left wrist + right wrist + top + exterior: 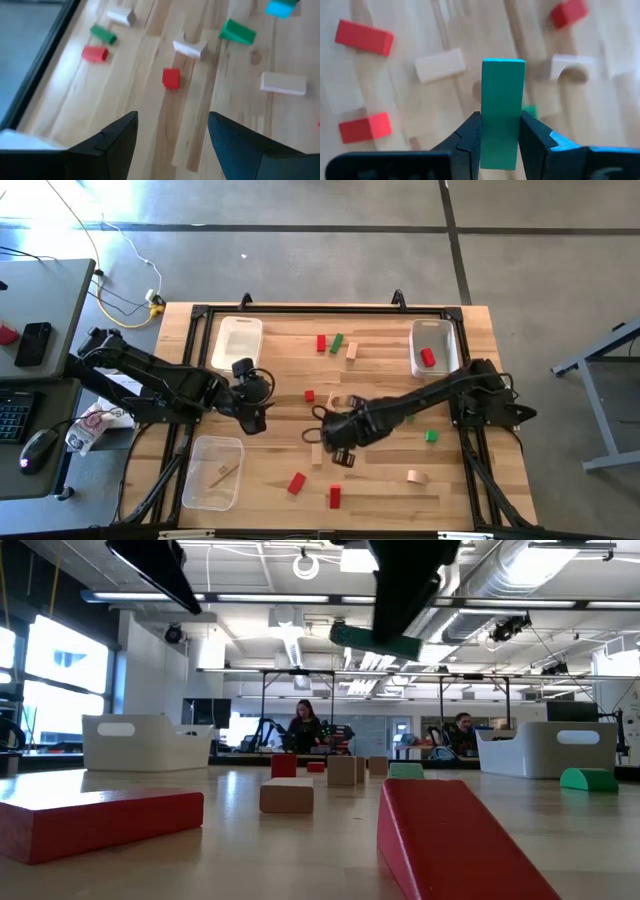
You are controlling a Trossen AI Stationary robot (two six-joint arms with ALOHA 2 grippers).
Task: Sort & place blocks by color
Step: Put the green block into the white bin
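On the table (400,500), from above, five red blocks (296,483) are being counted: two at the near edge, one cube mid-table, one at the far side, and one (428,357) lying in the far right bin (447,330). Three green blocks are being made out with certainty: one (431,436) on the right, one (336,343) at the far side, and a green bar (502,100) in the right gripper. At least four plain blocks (417,476) are being seen on the table. Three bins are being counted; a plain stick (225,473) is lying in the near left one (205,495), and the far left one (237,340) is being shown with nothing visible inside.

The green bar is being clamped roughly level between the fingers of the right gripper (501,125); this grip is being shown clearly only by the right wrist view. In the low view the bar (375,638) is being held well above the table, a height not being given from above. Two people (305,728) are being seen only there, in the room behind.

The right arm is being stretched from the right edge to mid-table. The left gripper (172,120) is being held with its fingers wide apart and nothing between them, hovering left of centre (255,415) and pointing at the red cube (171,78)
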